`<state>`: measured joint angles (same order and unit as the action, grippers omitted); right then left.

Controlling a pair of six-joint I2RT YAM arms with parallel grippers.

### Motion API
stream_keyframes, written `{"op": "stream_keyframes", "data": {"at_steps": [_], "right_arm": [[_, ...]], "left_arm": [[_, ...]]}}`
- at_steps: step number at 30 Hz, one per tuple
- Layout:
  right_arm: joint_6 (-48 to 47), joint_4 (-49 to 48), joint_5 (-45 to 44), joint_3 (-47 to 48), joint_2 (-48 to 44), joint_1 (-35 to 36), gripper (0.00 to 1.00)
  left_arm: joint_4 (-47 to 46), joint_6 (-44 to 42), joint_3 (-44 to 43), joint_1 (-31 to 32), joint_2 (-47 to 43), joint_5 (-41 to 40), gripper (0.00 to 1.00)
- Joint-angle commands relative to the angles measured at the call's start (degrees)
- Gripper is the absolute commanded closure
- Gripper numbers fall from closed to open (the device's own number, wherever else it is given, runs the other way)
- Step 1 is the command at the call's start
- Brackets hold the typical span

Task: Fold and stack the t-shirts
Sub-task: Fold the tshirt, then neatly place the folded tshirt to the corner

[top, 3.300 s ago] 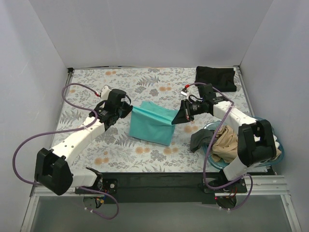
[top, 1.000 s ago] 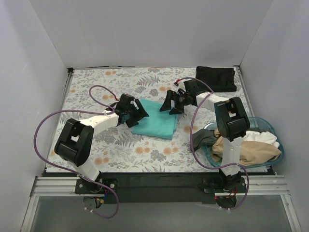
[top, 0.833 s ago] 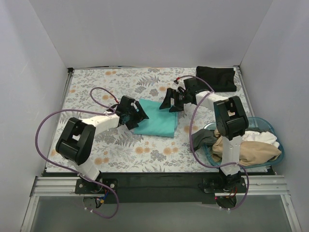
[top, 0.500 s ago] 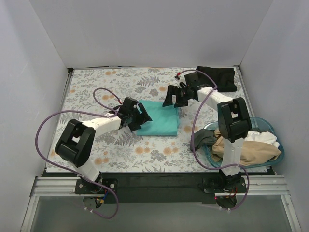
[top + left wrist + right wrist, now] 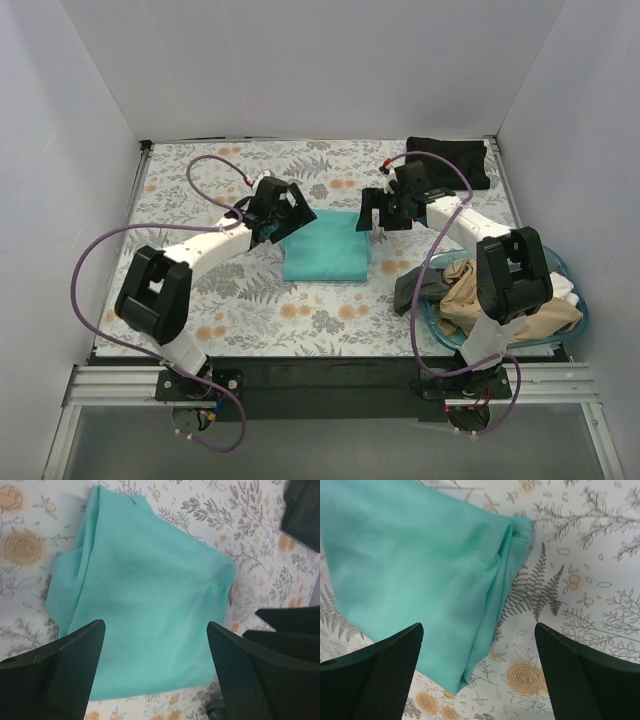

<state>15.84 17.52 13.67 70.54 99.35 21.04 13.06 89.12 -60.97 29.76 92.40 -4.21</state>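
A bright teal t-shirt (image 5: 325, 248) lies folded in a flat rectangle on the floral tablecloth, mid-table. My left gripper (image 5: 288, 220) hovers open over its far-left edge; in the left wrist view the teal t-shirt (image 5: 145, 605) fills the space below the open left gripper (image 5: 155, 630), untouched. My right gripper (image 5: 377, 220) is open over the shirt's right edge. The right wrist view has the teal t-shirt's folded edge (image 5: 420, 565) under the open right gripper (image 5: 479, 630). A black t-shirt (image 5: 447, 162) lies folded at the far right.
A translucent blue basket (image 5: 548, 252) at the near right holds a tan t-shirt (image 5: 482, 300), a white one (image 5: 563, 285) and a dark grey one (image 5: 415, 288) hanging over its rim. White walls enclose the table on three sides. The black t-shirt's corner (image 5: 302, 510) appears in the left wrist view.
Earlier both grippers held the teal shirt up off the table; it now lies folded flat. Both grippers have let go and come down lower, and the left jaws have opened wide.
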Motion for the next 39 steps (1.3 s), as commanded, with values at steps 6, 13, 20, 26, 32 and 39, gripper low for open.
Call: {"op": "stream_keyframes", "data": {"at_steps": [6, 13, 20, 26, 32, 39], "right_arm": [[3.41, -1.08, -1.02, -4.27, 0.49, 0.76, 0.02], [4.99, -1.26, -1.19, -3.93, 2.77, 2.08, 0.04], [6.92, -1.52, -2.15, -1.2, 4.53, 4.45, 0.05], [10.52, -1.52, -5.85, -1.72, 5.68, 6.03, 0.09], [11.32, -1.96, -6.64, -1.55, 7.61, 7.35, 0.18], [11.32, -1.7, -9.98, 0.03, 10.68, 8.23, 0.33]], "left_arm": [[-0.05, -3.34, -7.67, -4.17, 12.52, -2.57, 0.17], [-1.72, -5.97, -8.29, -5.68, 17.11, 0.15, 0.17], [-3.48, -7.3, -5.13, -5.68, 10.62, 2.27, 0.17], [-2.6, -6.24, 0.05, -5.59, 0.08, 2.37, 0.11], [0.73, -3.34, 5.94, -5.24, -13.72, -1.24, 0.08], [5.3, -0.44, 12.19, -5.15, -22.43, -7.03, 0.06]]}}
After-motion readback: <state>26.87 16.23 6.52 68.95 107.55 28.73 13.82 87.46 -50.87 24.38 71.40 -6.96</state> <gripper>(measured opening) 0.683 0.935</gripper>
